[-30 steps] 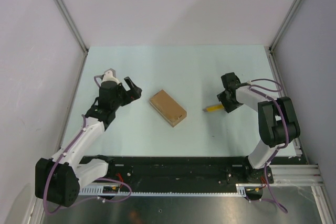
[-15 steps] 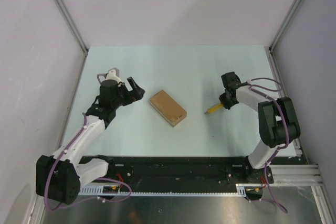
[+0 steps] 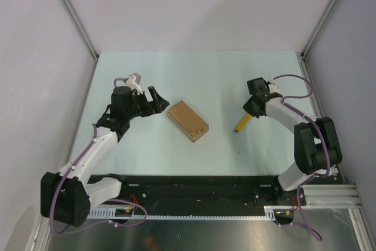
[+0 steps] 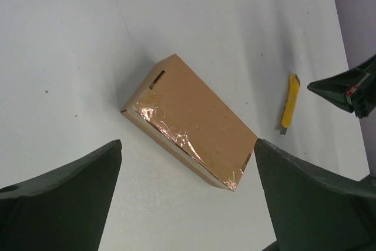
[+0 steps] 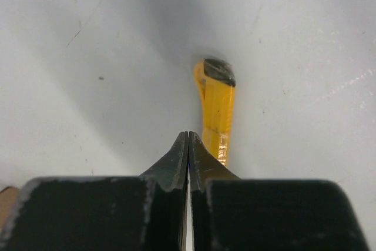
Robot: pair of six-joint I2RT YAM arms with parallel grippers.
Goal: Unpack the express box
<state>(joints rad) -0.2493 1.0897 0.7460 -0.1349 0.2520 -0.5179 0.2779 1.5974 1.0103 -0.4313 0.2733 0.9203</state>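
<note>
The express box (image 3: 188, 120) is a flat brown carton lying closed and taped on the pale table, diagonal in the top view. My left gripper (image 3: 154, 103) hovers just left of it, wide open; in the left wrist view the box (image 4: 191, 119) lies ahead between the spread jaws of the left gripper (image 4: 187, 145), untouched. My right gripper (image 3: 251, 110) is shut, jaws pressed together. The yellow utility knife (image 5: 216, 107) runs out from under the right fingertip of the right gripper (image 5: 188, 134). I see nothing between the jaws. In the top view the knife (image 3: 241, 124) slants toward the near edge.
The knife (image 4: 288, 105) and the dark tip of my right gripper (image 4: 352, 89) show at the right of the left wrist view. Grey walls with metal posts close the table on three sides. A black rail (image 3: 200, 195) with the arm bases runs along the near edge.
My right jaws have closed. The knife has swung from lying sideways to slanting toward the near edge. My left gripper has moved right, closer to the box, still open.
</note>
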